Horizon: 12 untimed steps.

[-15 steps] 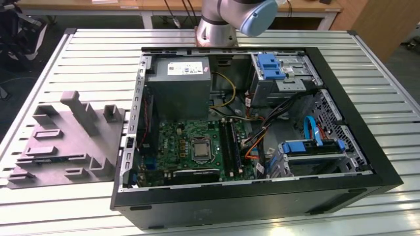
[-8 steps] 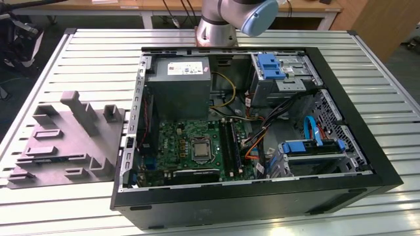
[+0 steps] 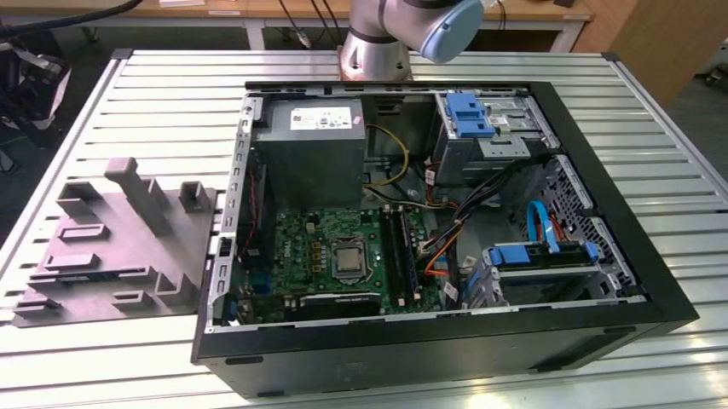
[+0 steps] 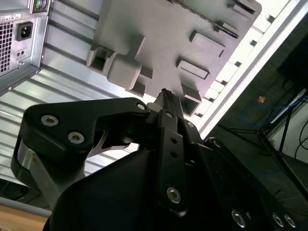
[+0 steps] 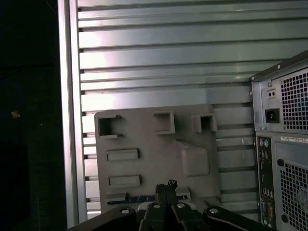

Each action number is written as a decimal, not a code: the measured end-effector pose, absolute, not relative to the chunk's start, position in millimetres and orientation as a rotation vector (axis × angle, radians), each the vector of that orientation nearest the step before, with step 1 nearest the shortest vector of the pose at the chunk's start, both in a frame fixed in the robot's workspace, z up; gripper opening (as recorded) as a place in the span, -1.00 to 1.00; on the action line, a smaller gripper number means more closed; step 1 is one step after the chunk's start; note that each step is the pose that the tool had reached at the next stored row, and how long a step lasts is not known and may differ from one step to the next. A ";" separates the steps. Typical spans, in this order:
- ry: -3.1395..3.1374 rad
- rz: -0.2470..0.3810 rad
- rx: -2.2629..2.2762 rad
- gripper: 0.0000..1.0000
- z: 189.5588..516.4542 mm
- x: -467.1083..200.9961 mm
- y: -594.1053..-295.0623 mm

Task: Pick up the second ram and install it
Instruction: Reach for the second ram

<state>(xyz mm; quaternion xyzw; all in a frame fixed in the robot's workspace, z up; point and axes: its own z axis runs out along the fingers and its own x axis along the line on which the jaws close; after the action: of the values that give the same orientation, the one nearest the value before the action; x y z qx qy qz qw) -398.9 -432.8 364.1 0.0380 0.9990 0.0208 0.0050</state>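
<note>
The gripper - fingers pressed together, holding nothing - hangs over the tray. The ram lies well below and to one side of its tips, long axis along the tray's edge.

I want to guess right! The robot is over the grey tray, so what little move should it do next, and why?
Probably open the tool: it looks shut and empty above the grey tray, and the second ram lies in a tray slot well below it, ungrasped.
</note>
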 end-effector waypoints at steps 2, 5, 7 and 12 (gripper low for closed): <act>3.130 0.065 0.119 -0.80 362.8 -398.9 -435.9; 3.133 0.065 0.119 -0.80 360.7 -398.9 -440.7; 3.135 0.065 0.120 -0.80 359.3 -398.9 -444.2; 3.140 0.065 0.120 -0.80 355.5 -398.9 -453.3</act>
<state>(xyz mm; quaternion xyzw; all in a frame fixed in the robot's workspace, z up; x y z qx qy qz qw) -398.9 -453.3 355.5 0.0381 0.9991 0.0206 -0.0005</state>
